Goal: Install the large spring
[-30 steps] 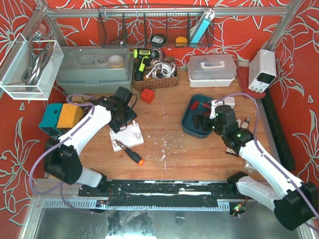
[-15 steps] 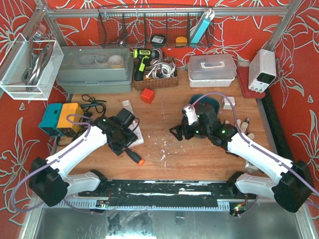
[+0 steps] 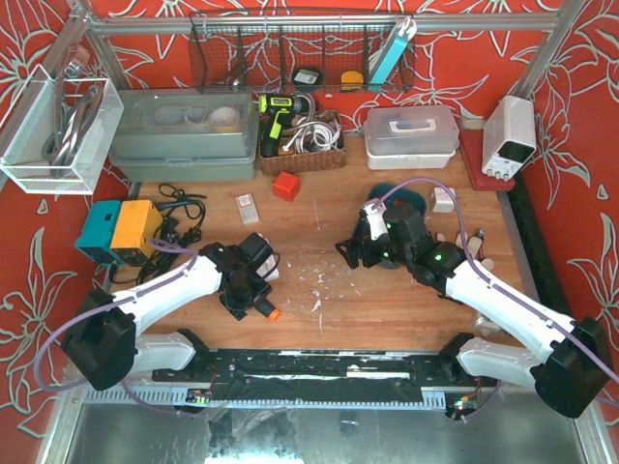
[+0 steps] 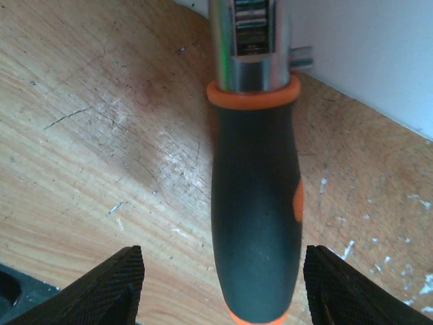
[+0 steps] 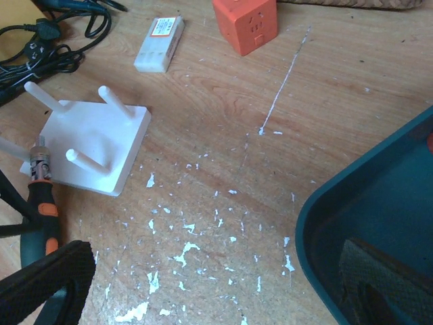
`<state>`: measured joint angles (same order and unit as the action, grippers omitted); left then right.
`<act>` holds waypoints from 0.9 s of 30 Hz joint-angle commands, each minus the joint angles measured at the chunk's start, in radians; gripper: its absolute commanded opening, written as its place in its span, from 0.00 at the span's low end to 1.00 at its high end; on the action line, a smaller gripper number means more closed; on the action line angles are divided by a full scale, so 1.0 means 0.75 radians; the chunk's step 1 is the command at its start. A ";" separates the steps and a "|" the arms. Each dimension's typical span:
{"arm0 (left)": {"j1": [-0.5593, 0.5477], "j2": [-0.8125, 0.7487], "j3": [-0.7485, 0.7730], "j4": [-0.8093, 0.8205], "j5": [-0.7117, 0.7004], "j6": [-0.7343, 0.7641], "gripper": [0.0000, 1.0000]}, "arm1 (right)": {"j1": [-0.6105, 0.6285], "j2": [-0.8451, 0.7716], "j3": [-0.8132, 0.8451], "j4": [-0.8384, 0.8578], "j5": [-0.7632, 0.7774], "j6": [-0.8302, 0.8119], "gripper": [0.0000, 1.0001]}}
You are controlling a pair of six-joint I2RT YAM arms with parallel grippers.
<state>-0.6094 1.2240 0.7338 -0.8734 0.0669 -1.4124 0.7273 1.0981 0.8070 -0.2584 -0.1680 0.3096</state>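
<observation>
The left claw (image 4: 222, 271) hangs wide over a screwdriver (image 4: 254, 203) that lies near the near edge of the tabletop (image 3: 319, 232), left of middle. One finger stands on each side of the black-and-orange handle, and neither touches it. The screwdriver's metal end lies at the edge of a white peg board (image 5: 95, 149) whose pegs stand upright.

The right claw (image 5: 216, 271) is also spread wide with nothing in it. It is near the middle of the tabletop, with one finger over bare wood and the other over the inside of a teal tray (image 5: 308, 237). White flecks are scattered on the wood between the board and the tray.

Toward the far edge sit a red cube (image 5: 247, 24) and a small white box (image 5: 159, 44). Black cables (image 5: 47, 40) lie toward the left edge, beside a teal and orange box (image 3: 121, 230).

The large spring cannot be picked out in any view, and the right arm hides most of the tray's inside.

A grey lidded bin (image 3: 179, 130) sits at the far left corner, with what look like tape rolls showing through its lid. Next to it a wicker basket (image 3: 300, 140) holds a yellow-green drill (image 3: 276, 111) and white cables. A closed white box (image 3: 411, 130) follows along the far edge, and a white power supply (image 3: 510, 135) sits at the far right corner.
</observation>
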 commanded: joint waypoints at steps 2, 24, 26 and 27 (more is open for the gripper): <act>-0.014 0.050 -0.048 0.095 -0.002 -0.044 0.66 | 0.005 -0.026 0.003 -0.022 0.059 -0.005 0.99; -0.015 0.039 -0.049 0.064 -0.076 -0.045 0.30 | 0.004 -0.058 -0.005 -0.029 0.111 -0.005 0.99; -0.014 0.010 -0.001 -0.001 -0.103 -0.043 0.27 | 0.004 -0.064 -0.005 -0.034 0.130 -0.002 0.99; -0.014 -0.008 0.021 -0.025 -0.115 -0.047 0.26 | 0.004 -0.070 -0.007 -0.035 0.139 -0.002 0.99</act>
<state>-0.6155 1.2770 0.6773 -0.7773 0.0387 -1.4368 0.7273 1.0702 0.8070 -0.2600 -0.1036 0.3084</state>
